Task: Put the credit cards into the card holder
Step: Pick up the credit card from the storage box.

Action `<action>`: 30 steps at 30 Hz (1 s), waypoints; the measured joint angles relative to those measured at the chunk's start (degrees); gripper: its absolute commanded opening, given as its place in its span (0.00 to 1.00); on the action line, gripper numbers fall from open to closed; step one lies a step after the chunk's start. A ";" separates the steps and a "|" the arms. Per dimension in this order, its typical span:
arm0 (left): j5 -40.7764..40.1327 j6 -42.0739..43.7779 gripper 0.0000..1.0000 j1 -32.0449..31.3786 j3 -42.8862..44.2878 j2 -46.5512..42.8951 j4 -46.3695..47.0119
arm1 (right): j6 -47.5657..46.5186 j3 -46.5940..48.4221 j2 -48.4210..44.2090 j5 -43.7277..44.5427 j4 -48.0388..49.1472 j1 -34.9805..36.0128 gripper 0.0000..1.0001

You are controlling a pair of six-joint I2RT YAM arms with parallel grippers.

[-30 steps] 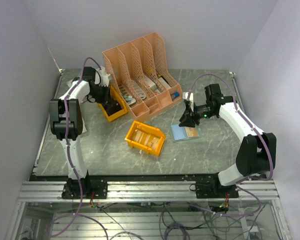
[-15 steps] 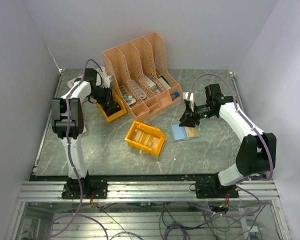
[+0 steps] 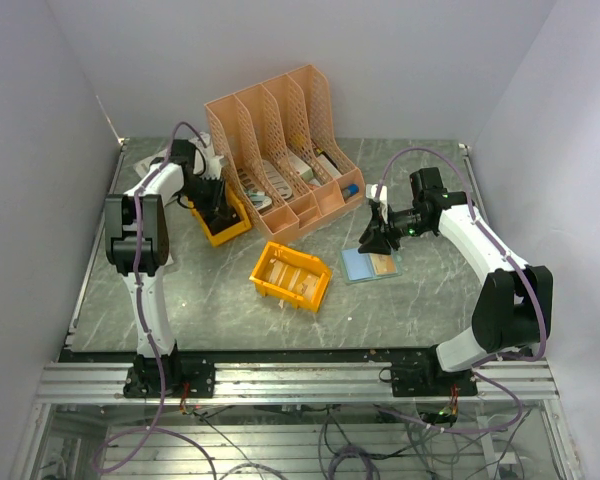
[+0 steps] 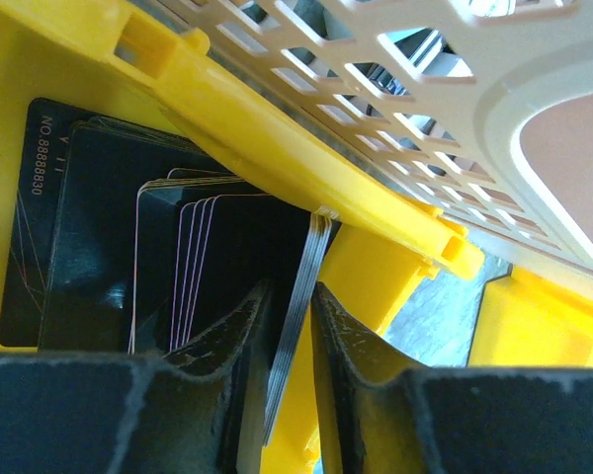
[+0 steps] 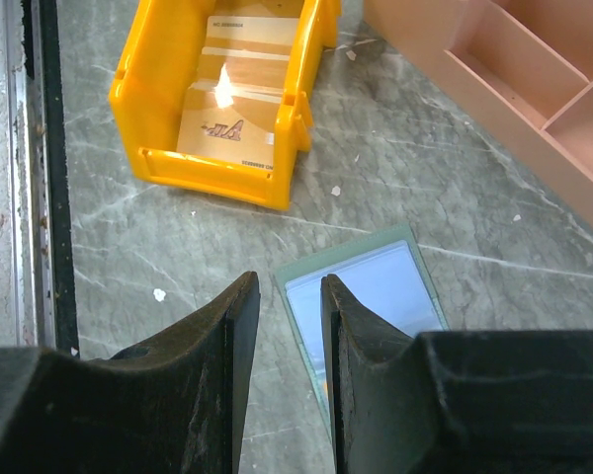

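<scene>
The card holder (image 3: 368,266) lies open on the table, grey-green rim and light blue inside (image 5: 376,291), with a tan card (image 3: 384,265) on its right half. My right gripper (image 5: 290,281) hovers open over its left edge, nothing between the fingers; from above it (image 3: 374,238) is just behind the holder. Tan credit cards (image 5: 239,109) lie in the middle yellow bin (image 3: 291,276). My left gripper (image 4: 292,289) is down inside the other yellow bin (image 3: 227,218), open, with a thin stack of cards (image 4: 304,286) edge-on between its fingers. Dark cards (image 4: 99,247) fill that bin.
A peach file organizer (image 3: 280,150) with several slots stands at the back, right against the left bin; its lattice wall (image 4: 395,69) is just beyond my left fingers. The metal table rail (image 5: 10,197) runs along the near edge.
My left gripper's jaws have parted inside the back yellow bin, and the arm has shifted slightly. The right arm and the card holder have not moved.
</scene>
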 measured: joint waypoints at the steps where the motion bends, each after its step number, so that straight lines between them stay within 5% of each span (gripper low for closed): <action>1: 0.00 0.00 0.21 -0.02 0.00 0.02 -0.07 | -0.02 0.02 0.00 0.00 -0.07 0.00 0.32; 3: 0.02 -0.02 0.08 -0.02 0.11 0.24 -0.26 | -0.04 0.04 0.00 0.00 -0.13 0.00 0.32; 17: 4.04 -2.23 0.07 4.55 6.23 0.33 -3.34 | -0.24 0.07 0.33 -0.04 -0.70 0.00 0.32; 30: 6.45 -3.04 0.23 5.86 6.19 0.59 -2.93 | -0.24 0.07 0.33 -0.22 -0.79 -0.07 0.32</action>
